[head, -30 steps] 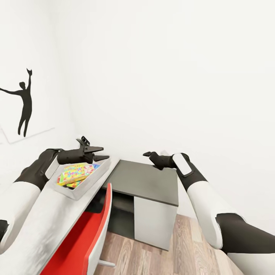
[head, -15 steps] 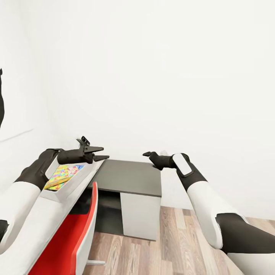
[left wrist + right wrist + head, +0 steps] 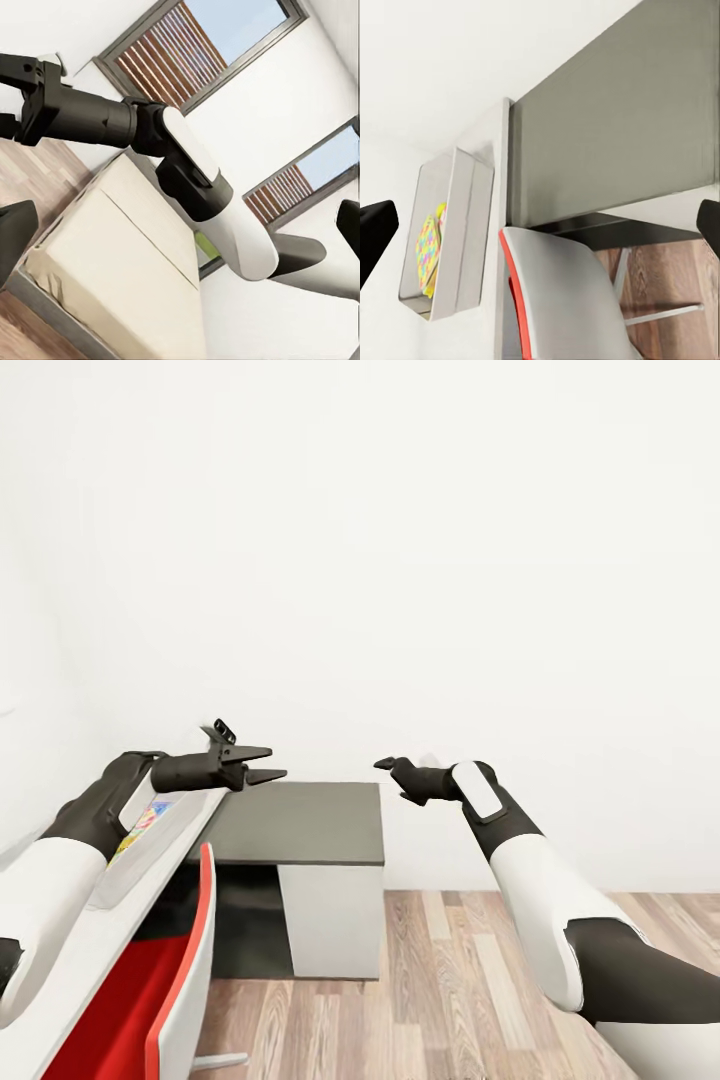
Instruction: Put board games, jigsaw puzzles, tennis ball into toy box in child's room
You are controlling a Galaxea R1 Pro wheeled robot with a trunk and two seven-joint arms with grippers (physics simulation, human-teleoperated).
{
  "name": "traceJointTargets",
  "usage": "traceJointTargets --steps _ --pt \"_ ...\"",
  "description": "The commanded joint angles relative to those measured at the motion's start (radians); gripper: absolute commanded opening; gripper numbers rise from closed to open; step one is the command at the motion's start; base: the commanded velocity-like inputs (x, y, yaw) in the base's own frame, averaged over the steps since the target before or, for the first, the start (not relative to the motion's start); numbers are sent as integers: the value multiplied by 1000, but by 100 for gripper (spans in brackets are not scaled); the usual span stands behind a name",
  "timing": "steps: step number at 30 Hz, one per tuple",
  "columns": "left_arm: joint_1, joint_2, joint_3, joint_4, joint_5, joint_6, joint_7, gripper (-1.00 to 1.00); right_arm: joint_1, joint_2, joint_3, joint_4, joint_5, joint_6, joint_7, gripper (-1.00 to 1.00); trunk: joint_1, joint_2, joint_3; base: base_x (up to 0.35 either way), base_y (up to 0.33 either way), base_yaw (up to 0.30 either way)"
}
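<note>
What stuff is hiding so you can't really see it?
- Grey toy box, head view: mostly hidden behind the left arm; its contents are only a colourful sliver.
- Same toy box, right wrist view: edge-on, only a multicoloured patch visible.
- Beige bed, left wrist view: crossed by the right arm; no games discernible.

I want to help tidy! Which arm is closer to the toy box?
Probably left. The left gripper hangs open just beyond the toy box, while the right gripper is past the dark desk.

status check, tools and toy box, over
Left tool open, empty. Right tool open, empty. Toy box on table, puzzle inside. Red chair alongside.
</note>
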Motion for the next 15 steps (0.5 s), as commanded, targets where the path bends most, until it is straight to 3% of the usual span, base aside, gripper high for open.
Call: traceJointTargets --steps 1,15 --pt "-1 1 -4 0 0 10 -6 100 -1 1 -1 -1 -10 2 -10 100 1 -2 -2 -1 0 -279" --pt "8 -2 -4 1 0 2 -6 100 -2 -18 -1 7 -8 4 -9 100 1 -2 -2 0 0 -279"
